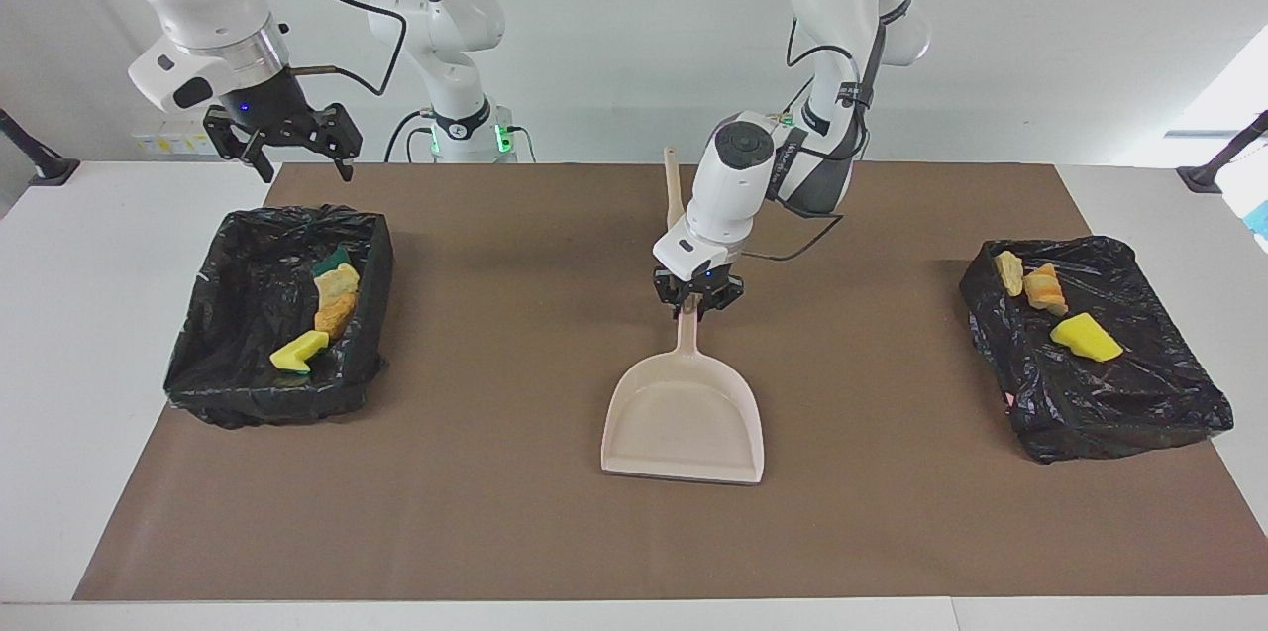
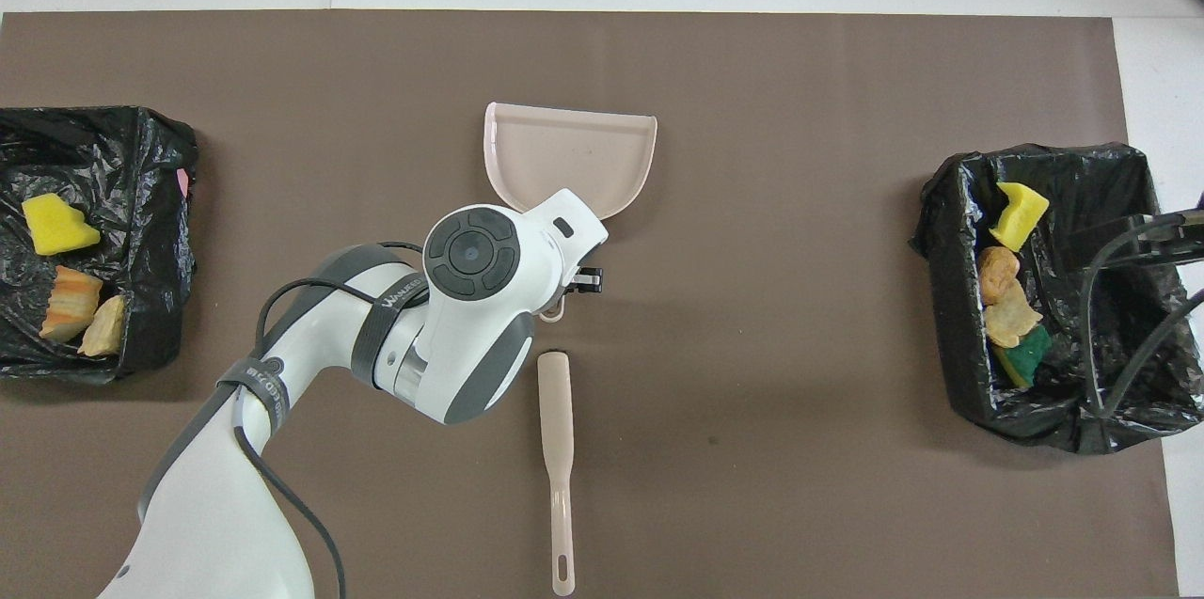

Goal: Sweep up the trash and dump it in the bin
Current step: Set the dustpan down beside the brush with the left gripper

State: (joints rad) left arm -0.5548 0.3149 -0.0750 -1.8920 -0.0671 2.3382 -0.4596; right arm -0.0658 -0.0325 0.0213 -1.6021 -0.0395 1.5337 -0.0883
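Observation:
The pale pink dustpan [image 1: 684, 421] lies flat on the brown mat [image 1: 495, 512] at mid-table, its mouth pointing away from the robots. My left gripper [image 1: 694, 302] is opening to let go of the dustpan's handle [image 1: 686, 339]. In the overhead view the arm hides most of the handle; the dustpan's tray [image 2: 569, 155] shows. The trash lies in two black-bagged bins: several scraps [image 1: 335, 299] in the bin [image 1: 228, 354] at the right arm's end, three scraps [image 1: 1086, 337] on the bin [image 1: 1119, 403] at the left arm's end. My right gripper [image 1: 289, 144] is open and empty, up over the first bin's near edge.
The pink brush [image 2: 557, 444] lies on the mat, nearer to the robots than the dustpan; in the facing view the brush [image 1: 674, 195] is partly hidden by the left arm. White table [image 1: 99, 245] borders the mat at both ends.

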